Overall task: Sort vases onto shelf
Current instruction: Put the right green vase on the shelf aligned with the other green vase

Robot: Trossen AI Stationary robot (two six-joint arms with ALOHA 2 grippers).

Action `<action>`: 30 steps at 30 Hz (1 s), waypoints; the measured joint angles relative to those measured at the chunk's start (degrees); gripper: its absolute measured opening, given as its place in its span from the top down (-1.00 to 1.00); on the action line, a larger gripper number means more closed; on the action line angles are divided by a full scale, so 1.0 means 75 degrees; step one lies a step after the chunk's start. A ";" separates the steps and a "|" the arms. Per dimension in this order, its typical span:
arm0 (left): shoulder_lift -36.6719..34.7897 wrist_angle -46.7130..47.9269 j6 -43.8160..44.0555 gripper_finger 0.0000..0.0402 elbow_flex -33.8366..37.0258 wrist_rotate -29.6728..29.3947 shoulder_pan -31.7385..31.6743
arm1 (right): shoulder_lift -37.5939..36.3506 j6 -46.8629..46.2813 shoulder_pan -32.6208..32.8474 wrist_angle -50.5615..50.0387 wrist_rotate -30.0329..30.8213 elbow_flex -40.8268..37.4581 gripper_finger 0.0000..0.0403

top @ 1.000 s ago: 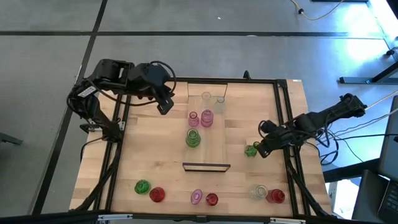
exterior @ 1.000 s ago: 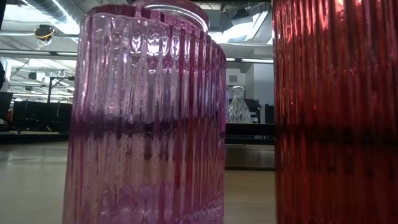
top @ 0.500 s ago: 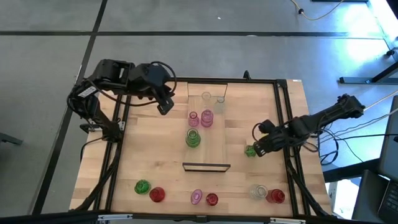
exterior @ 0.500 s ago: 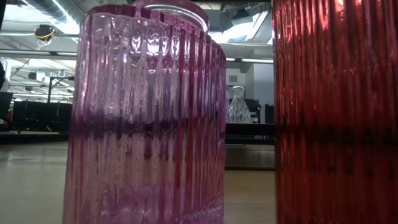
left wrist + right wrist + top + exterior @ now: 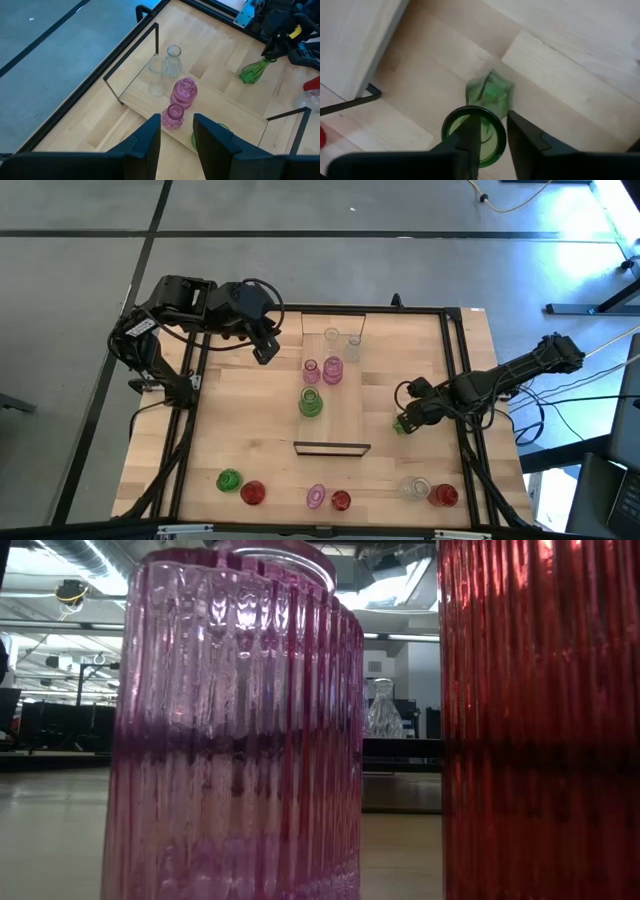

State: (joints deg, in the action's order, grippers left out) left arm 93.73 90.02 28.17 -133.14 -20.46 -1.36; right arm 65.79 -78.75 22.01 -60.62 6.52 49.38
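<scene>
The shelf (image 5: 345, 415) is a pale plank with black end frames, lying mid-table. On it stand two clear vases (image 5: 331, 335), two pink ones (image 5: 332, 369) and a green one (image 5: 311, 402). My right gripper (image 5: 405, 421) is right of the shelf, closing on a small green vase (image 5: 399, 425), which shows tilted in the left wrist view (image 5: 254, 70). My left gripper (image 5: 263, 351) hangs open above the table's far-left part, touching nothing. Several more vases stand along the near edge. My right gripper is about to grip the green vase by the rim of its mouth (image 5: 495, 131). One finger (image 5: 470, 131) lies over the mouth and the other (image 5: 516, 131) outside the rim. The fingers come slanting down from the table's right. The vase leans, neck toward the gripper; whether its base is on the table I cannot tell.
Along the near edge stand a green vase (image 5: 229, 479), red ones (image 5: 252, 492) (image 5: 340, 500) (image 5: 443, 495), a pink one (image 5: 316, 497) and a clear one (image 5: 416, 488). The pink (image 5: 235, 730) and a red vase (image 5: 540, 720) fill the low view. A black frame (image 5: 455, 360) borders the table.
My right gripper has moved toward the table's left, from just right of the green vase to over its mouth. The vase has stayed at about the same spot beside the shelf.
</scene>
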 joint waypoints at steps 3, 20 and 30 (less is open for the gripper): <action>0.0000 0.0000 0.0003 0.46 0.0000 0.0007 0.0000 | 0.0022 0.0309 -0.0143 -0.0116 -0.0057 0.0177 0.85; 0.0000 -0.0003 -0.0047 0.46 0.0000 -0.0142 -0.0001 | 0.0203 0.3144 -0.1728 -0.1155 -0.0880 0.3301 0.99; 0.0003 -0.0014 -0.0056 0.46 0.0000 -0.0205 0.0000 | 0.2624 0.5924 -0.2857 -0.2146 -0.1638 0.6007 0.99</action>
State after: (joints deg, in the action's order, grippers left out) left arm 93.76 89.91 27.75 -133.14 -22.00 -1.37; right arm 85.47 -34.32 0.59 -76.71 -5.77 94.43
